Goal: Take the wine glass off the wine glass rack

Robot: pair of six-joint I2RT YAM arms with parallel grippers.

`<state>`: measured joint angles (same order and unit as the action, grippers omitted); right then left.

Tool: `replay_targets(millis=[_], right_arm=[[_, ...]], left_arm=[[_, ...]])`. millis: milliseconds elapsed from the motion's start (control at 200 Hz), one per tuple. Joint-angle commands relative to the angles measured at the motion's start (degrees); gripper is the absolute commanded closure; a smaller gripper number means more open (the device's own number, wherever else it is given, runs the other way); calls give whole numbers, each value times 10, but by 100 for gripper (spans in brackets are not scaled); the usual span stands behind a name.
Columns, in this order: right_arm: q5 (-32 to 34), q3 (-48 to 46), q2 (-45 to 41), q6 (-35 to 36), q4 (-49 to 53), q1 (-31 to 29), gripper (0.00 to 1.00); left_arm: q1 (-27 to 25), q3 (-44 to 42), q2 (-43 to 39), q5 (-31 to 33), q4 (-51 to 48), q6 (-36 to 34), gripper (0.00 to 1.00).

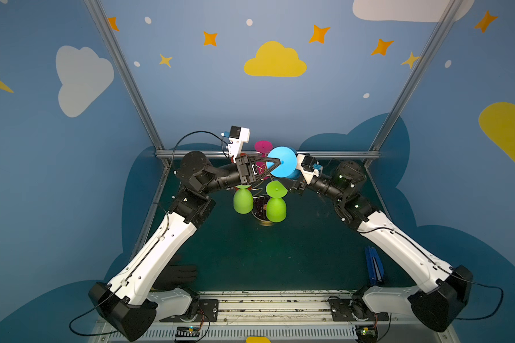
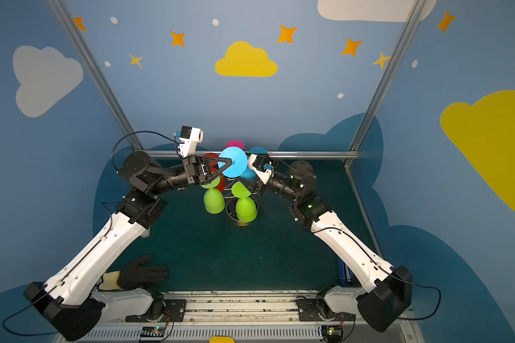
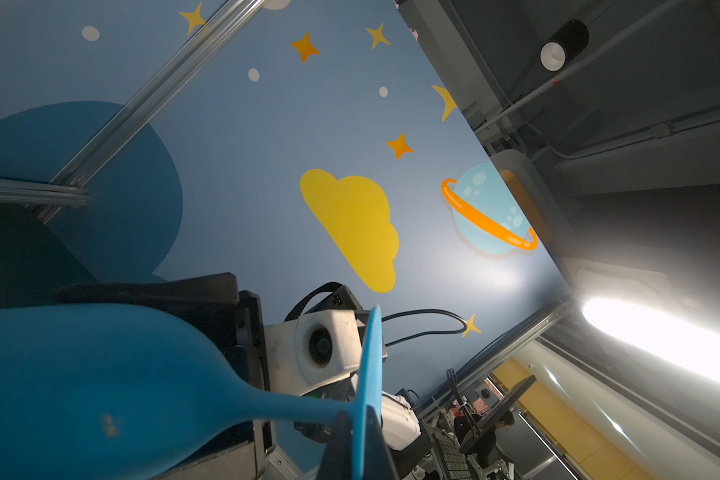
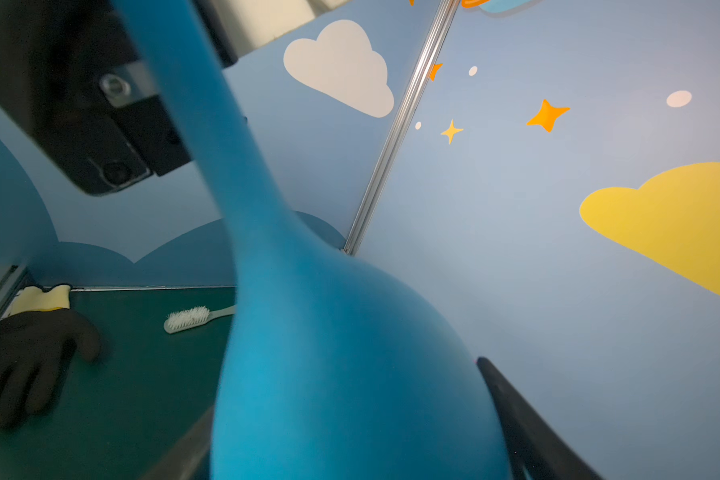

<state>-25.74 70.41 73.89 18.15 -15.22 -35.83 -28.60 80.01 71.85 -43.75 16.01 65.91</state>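
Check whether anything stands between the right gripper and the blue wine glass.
Nothing visible does. In the right wrist view the blue wine glass has its bowl directly between the right gripper's fingers. The left gripper pinches the stem by the foot, away from the bowl.

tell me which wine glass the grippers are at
The blue wine glass: left gripper at its foot, right gripper flanking its bowl. The green glasses and pink glass hang apart.

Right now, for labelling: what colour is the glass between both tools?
Blue: wine glass, best in a top view.
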Motion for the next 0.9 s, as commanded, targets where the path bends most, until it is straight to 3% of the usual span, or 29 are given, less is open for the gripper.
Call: replay_targets(millis=[0,170,255,451,556,666,796,896], right_arm=[[27,7,-24,-39,7,1,44],[75,25,-46,-71,81,-1,51],[97,44,-62,-85,151,-3,54],[152,93,-103,-118,333,-16,59],[176,125,-111,-142,420,-20,61],[180,152,-110,-158,486,-21,63],[195,187,-89,-163,543,-24,66],[196,209,-68,-161,567,-27,68]], left_arm=[[3,-3,-1,-6,22,-10,76],[6,-5,-7,6,-3,-67,39],[9,-8,-21,35,-44,-148,30],[0,-10,-46,173,-144,-431,30],[-22,-48,-57,243,-108,-605,30],[-40,-106,-67,271,-11,-755,30],[-47,-120,-58,267,38,-861,34],[-49,-122,-49,254,63,-899,39]])
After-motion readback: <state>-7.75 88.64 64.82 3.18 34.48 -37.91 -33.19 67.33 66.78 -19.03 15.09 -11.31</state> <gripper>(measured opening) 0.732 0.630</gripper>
